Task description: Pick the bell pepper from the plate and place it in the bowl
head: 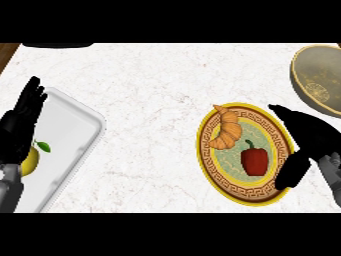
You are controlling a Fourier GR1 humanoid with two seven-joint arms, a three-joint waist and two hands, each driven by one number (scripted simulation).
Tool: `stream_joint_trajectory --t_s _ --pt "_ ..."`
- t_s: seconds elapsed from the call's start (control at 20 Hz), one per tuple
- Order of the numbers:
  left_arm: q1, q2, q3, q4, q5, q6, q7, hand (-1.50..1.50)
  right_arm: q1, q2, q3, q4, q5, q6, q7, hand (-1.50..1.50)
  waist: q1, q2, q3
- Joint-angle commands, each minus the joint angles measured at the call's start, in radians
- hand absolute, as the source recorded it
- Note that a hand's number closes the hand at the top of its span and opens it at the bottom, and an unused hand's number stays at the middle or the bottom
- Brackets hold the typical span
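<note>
In the head view we saw the red bell pepper (254, 159) lying on the patterned plate (235, 191), just beside a croissant (227, 130). Our right hand (311, 141) hovered at the plate's right rim, fingers relaxed, grasping nothing. The bowl (328, 80) sat beyond. Our left hand (18, 125) rested open over a white tray (69, 135), near a lemon (30, 161).

The marble counter (151, 80) lies bare across the middle and far side, open room between the white tray (73, 135) at left and the plate (236, 192) at right. On the plate a croissant (227, 131) sits just beyond the bell pepper (254, 160), crowding its far-left side. The right hand (313, 135) arches over the plate's right rim. Between plate and bowl (328, 80), far right, the counter is open.
</note>
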Motion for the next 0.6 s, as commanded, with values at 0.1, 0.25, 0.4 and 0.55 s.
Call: stream_joint_trajectory --t_s 0.1,0.25,0.4,0.55 --pt "-0.019 -0.030 0.010 0.020 -0.038 -0.007 0.018 0.00 -0.036 0.075 -0.033 0.062 0.142 0.071 0.015 -1.50 -0.011 -0.001 0.000" --pt "-0.010 -0.054 -0.003 -0.038 -0.063 0.017 0.056 0.00 0.025 0.150 -0.005 0.084 0.207 0.036 0.015 -1.50 -0.013 -0.002 0.001" --pt "0.003 -0.014 0.066 0.018 -0.028 -0.055 -0.001 0.00 0.063 0.221 0.013 0.086 0.230 0.036 0.031 -1.50 -0.013 -0.001 0.000" --pt "-0.034 -0.025 0.054 -0.030 -0.053 -0.030 0.083 0.00 0.097 0.238 0.012 0.132 0.267 0.039 -0.010 -1.50 -0.012 -0.001 0.001"
